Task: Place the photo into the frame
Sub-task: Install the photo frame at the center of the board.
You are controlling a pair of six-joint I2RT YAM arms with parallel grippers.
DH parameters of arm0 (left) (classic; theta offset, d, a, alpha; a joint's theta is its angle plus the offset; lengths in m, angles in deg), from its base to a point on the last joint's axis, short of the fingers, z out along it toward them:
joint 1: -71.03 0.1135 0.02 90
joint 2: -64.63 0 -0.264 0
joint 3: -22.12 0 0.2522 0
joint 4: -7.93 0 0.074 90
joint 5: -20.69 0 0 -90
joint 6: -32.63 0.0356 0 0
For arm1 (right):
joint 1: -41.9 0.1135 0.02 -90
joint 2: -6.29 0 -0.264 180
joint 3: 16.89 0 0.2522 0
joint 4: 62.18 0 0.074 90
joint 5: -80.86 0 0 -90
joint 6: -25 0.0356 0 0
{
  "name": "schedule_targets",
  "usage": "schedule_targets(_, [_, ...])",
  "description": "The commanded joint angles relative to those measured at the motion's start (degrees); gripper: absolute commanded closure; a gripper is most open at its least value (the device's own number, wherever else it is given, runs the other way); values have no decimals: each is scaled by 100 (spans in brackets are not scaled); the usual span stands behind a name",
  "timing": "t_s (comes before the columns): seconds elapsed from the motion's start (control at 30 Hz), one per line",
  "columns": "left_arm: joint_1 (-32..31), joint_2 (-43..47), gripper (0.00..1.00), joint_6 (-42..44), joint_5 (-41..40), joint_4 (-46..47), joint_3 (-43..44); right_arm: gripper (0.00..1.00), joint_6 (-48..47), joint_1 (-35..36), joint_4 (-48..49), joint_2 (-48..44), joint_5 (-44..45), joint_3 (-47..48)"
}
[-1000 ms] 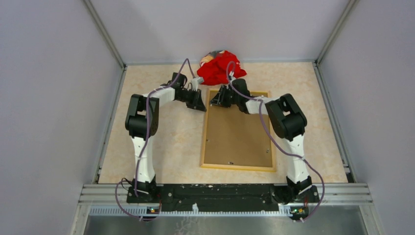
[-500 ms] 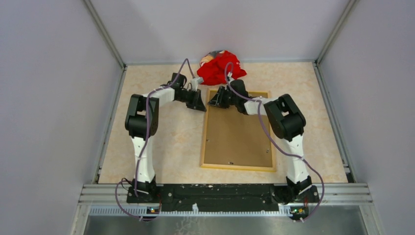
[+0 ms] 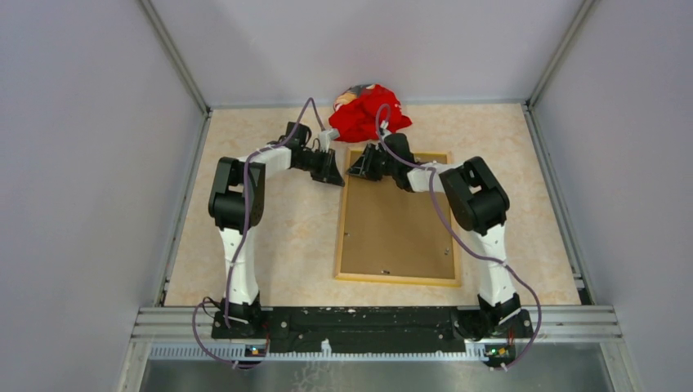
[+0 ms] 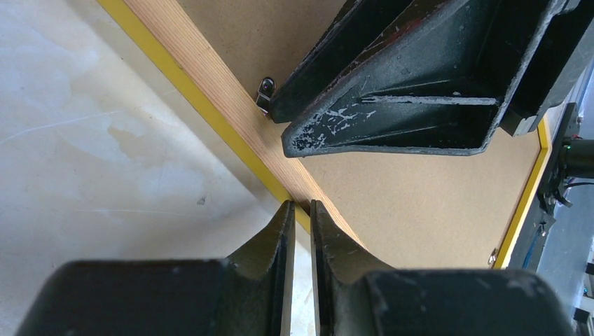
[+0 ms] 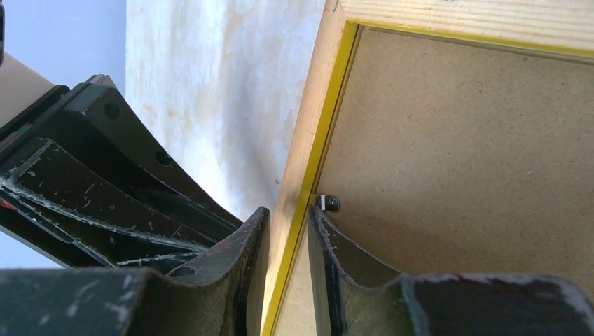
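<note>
The frame lies back up on the table, pale wood rails round a brown backing panel. My right gripper is shut on the left rail near the far corner. In the right wrist view the right gripper has one finger outside the wood and one on the panel beside a small metal tab. My left gripper sits just left of that rail. In the left wrist view the left gripper touches the frame's yellow edge, jaws shut to a slit, holding nothing. The photo is out of view.
A crumpled red cloth lies against the back wall just beyond the frame's far end. The right gripper's fingers fill the upper part of the left wrist view. Grey walls enclose the table on three sides.
The right gripper has edged slightly to the left and its jaws have narrowed a little. The left arm has not moved.
</note>
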State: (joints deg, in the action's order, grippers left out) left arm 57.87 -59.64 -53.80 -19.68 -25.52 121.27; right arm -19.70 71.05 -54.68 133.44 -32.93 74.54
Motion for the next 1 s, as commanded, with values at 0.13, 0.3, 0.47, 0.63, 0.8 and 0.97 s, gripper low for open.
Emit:
schedule_targets(0.13, [-37,94,81,86,-173,22,-142,73,46,74,-30,316,261,-36])
schedule_targets(0.3, [-37,125,81,108,-179,-2,-157,73,55,71,2,243,193,-81])
schedule_targets(0.47, [-24,186,79,148,-105,-98,-124,68,42,83,-100,-43,45,-35])
schedule_targets(0.63, [205,651,69,507,90,-510,-117,50,-108,-47,-339,-1026,-107,-242])
schedule_targets(0.8, [315,1087,58,1345,-343,-1241,-269,22,-272,-695,-895,-2508,124,-1022])
schedule_targets(0.97, [128,1641,54,1937,-929,-1259,-1141,1,-727,-1581,-2276,-3672,1423,-1744])
